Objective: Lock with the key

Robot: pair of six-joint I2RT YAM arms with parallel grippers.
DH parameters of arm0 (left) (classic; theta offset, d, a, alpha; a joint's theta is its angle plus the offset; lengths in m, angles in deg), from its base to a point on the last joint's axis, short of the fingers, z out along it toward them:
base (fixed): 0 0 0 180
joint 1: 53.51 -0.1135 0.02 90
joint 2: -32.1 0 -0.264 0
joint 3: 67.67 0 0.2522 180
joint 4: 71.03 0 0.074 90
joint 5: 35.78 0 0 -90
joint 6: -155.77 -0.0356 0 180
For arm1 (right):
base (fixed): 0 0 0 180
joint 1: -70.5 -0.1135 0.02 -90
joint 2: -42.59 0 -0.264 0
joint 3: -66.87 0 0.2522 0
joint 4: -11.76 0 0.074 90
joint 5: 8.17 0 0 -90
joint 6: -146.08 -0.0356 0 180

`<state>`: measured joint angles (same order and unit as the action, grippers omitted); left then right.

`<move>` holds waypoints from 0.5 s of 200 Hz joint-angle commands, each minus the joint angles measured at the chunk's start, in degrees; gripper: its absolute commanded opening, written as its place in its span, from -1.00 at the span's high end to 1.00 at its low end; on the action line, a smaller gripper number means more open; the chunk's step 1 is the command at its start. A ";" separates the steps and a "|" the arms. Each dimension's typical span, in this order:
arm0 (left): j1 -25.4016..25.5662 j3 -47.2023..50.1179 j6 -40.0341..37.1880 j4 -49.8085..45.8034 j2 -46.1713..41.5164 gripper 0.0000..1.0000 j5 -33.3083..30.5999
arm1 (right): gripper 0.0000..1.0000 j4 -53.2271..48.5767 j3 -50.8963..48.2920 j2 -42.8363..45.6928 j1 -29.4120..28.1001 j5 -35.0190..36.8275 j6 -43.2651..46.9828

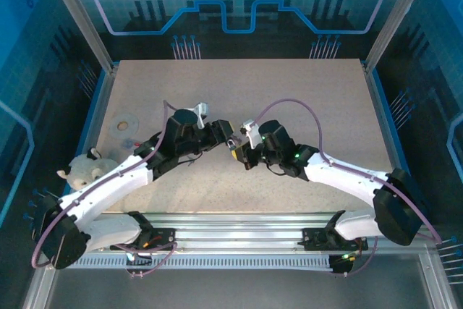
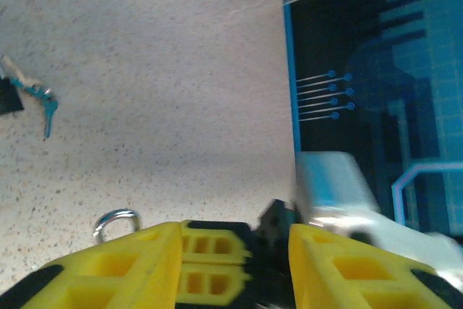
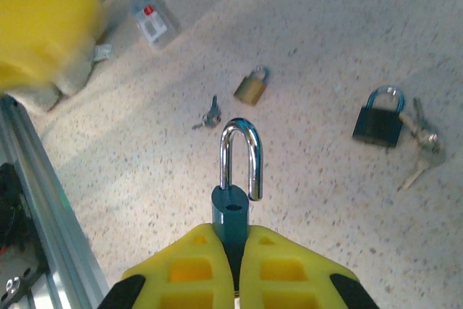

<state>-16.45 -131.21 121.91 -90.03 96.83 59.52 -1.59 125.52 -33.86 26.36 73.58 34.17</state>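
In the right wrist view my right gripper is shut on a teal padlock. The padlock's silver shackle stands open, one leg out of the body. In the top view both grippers meet at mid-table, the left gripper just beside the right gripper. The left gripper has its yellow fingers wide apart, with the right gripper's yellow fingers beyond the gap and a silver shackle peeking out beside them. A teal key lies on the table, apart from both grippers.
A brass padlock with a small key near it, and a black padlock with keys beside it, lie on the table. A white plush toy and a clear ring sit at the left.
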 commanded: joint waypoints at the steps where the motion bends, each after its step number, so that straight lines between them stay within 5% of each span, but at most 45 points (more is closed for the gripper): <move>1: 0.29 -1.30 -5.26 -1.78 -3.30 0.03 -2.95 | 1.00 -0.08 -1.36 2.37 1.05 -4.35 1.10; 45: 0.12 5.17 -13.43 1.57 -11.73 -0.14 -7.36 | 1.00 2.03 -3.35 5.60 3.92 -10.22 0.14; 100: -0.04 16.32 -14.49 13.21 -15.16 -0.17 -0.74 | 1.00 4.02 -4.78 8.05 4.54 -15.83 1.30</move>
<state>-16.39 -117.92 109.89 -83.25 82.08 55.17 0.00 122.22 -27.67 30.32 62.02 34.35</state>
